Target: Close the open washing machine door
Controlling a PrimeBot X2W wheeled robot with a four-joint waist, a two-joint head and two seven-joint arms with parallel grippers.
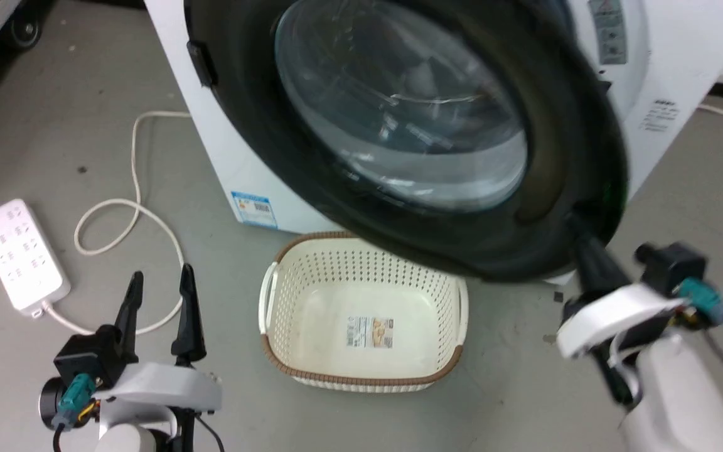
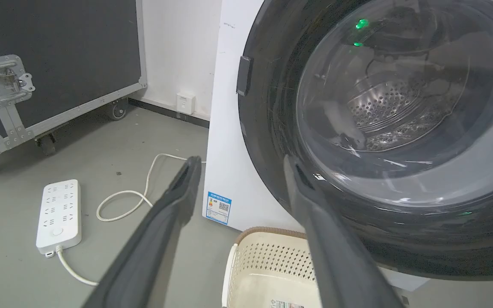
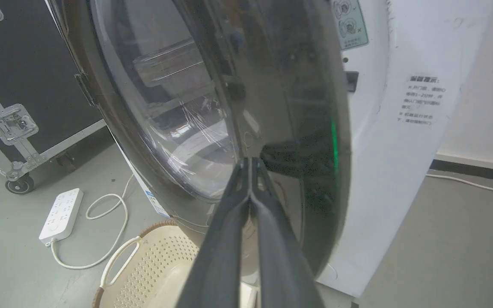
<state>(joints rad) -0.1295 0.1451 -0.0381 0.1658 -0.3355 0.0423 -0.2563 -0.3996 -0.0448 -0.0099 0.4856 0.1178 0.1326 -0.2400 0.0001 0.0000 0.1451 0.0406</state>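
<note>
1. The washing machine door point(image 1: 399, 125) hangs ajar across the washing machine point(image 1: 223, 144), its right edge standing off the white front.
2. The right gripper point(image 3: 250, 162) has its fingers pinched together on nothing. The tips seem pressed to the door's black rim, probably as a pusher placed far from the hinge.
3. The left gripper point(image 1: 160, 276) hovers low, spread and empty, out of the door's swing.
4. A basket point(image 1: 361, 263) sits beneath the door.

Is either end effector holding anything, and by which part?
Nothing is held. The right end effector is shut, tips against the door's black rim; the left end effector is open.
</note>
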